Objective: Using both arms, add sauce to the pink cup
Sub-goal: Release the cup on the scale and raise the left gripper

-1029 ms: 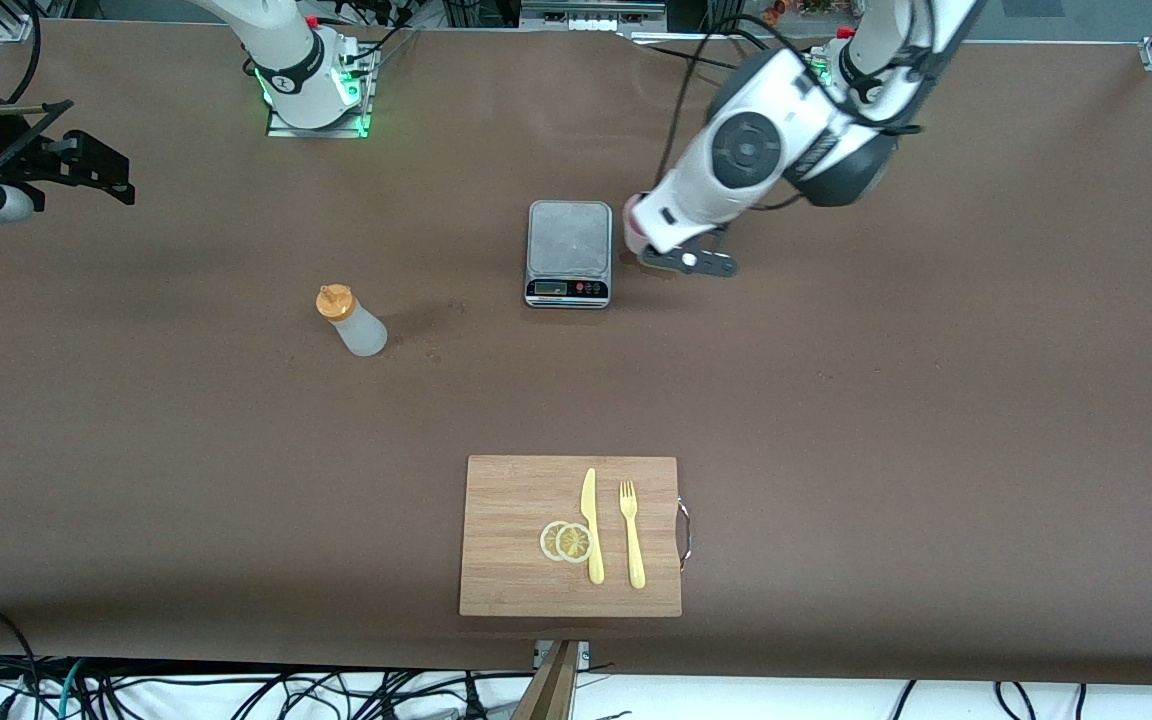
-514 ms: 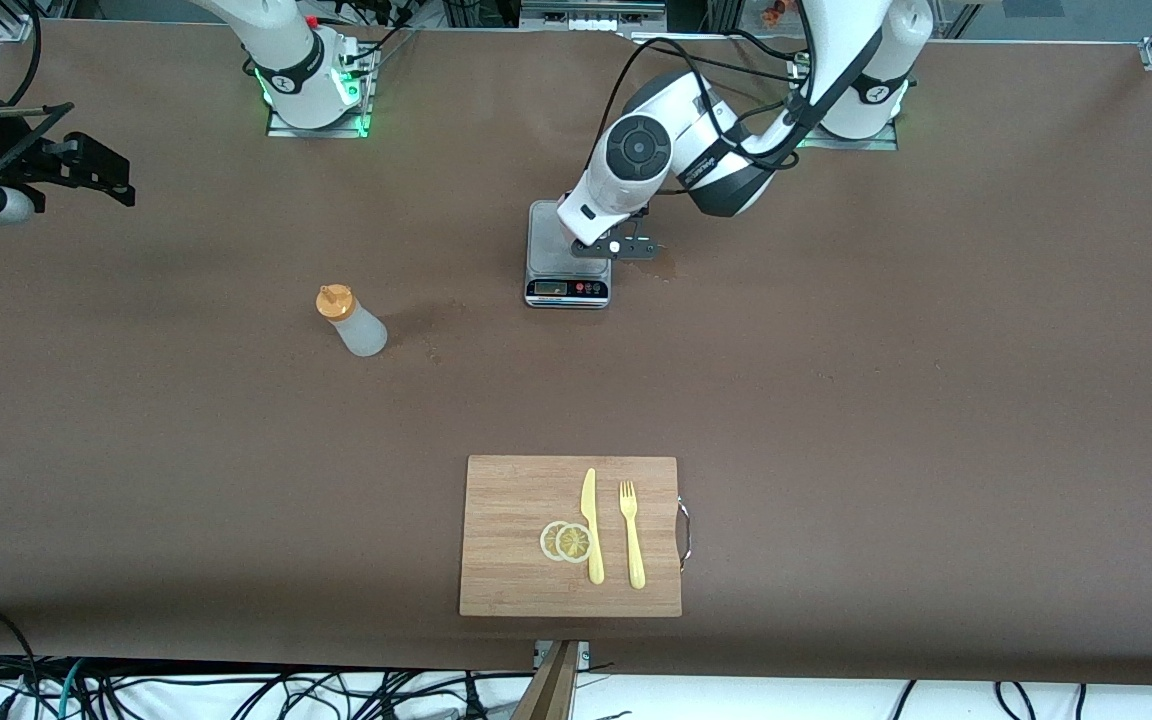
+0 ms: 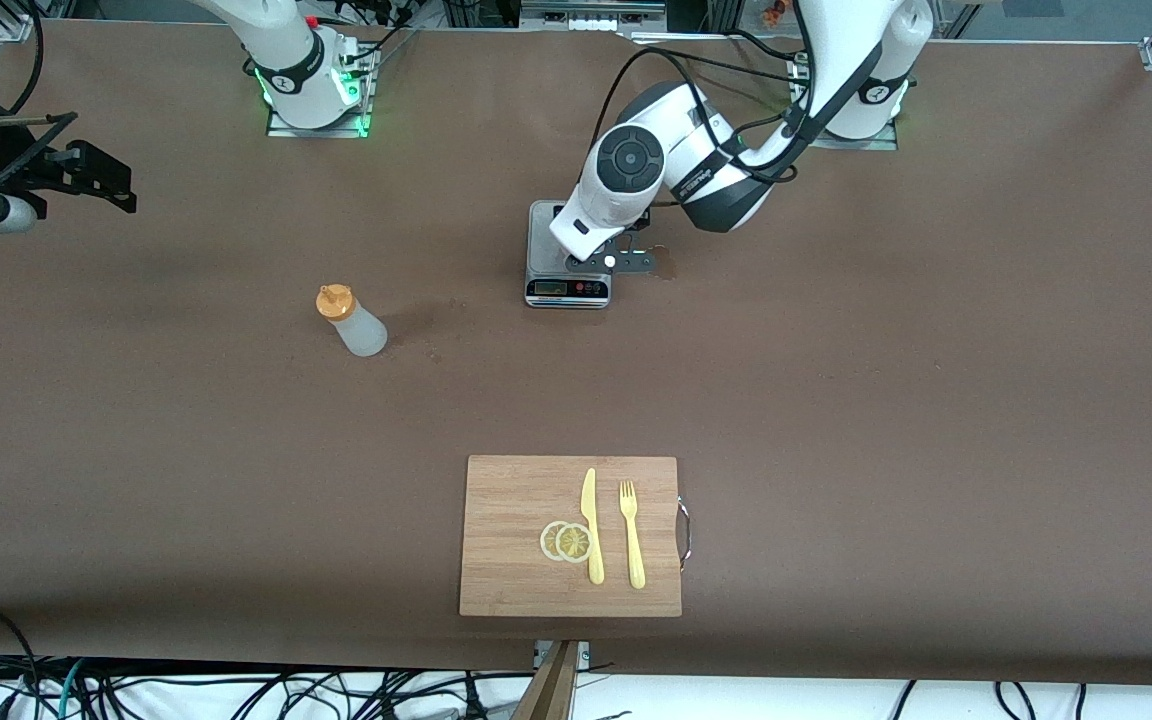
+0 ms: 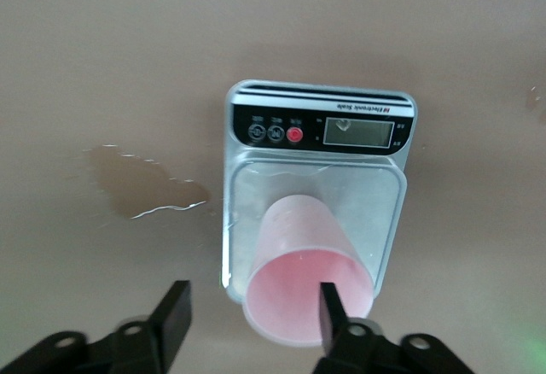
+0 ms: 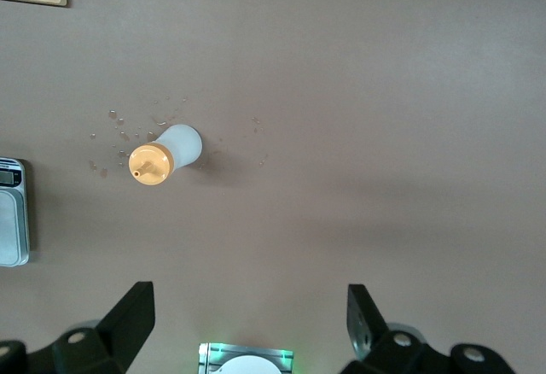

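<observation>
Pink cup (image 4: 307,271) upright on grey scale (image 4: 316,152), mouth up

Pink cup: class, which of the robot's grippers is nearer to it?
Left. The left gripper is right at the pink cup on the scale, its jaws just above the rim. The right gripper waits high above the sauce.

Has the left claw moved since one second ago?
Yes. The left claw moved from beside the scale to above it, toward the right arm's end; the pink cup stands there.
</observation>
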You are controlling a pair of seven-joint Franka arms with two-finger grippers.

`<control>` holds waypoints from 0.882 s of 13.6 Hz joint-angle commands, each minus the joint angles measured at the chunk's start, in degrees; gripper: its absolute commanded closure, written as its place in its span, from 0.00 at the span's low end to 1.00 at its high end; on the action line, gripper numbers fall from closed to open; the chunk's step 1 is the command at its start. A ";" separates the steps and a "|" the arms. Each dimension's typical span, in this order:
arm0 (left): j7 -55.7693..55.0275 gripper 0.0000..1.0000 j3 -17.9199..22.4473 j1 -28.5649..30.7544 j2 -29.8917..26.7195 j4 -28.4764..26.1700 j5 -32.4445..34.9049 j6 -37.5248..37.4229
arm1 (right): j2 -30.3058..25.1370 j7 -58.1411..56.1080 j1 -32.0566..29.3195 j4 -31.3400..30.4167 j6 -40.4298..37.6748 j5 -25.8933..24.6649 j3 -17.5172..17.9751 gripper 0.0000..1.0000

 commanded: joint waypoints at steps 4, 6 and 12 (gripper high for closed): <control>5.12 0.00 0.07 11.83 -3.65 19.05 5.46 -24.95 | 3.82 -0.57 0.07 0.81 -0.48 -0.22 0.71 0.00; 14.26 0.00 0.07 16.13 -5.68 20.47 8.10 -29.17 | 3.48 -2.83 0.25 0.81 -1.00 -0.39 0.80 0.00; 38.33 0.00 25.18 10.70 -19.46 12.51 5.66 -25.18 | 3.65 -12.93 0.33 0.19 -4.17 6.72 0.97 0.00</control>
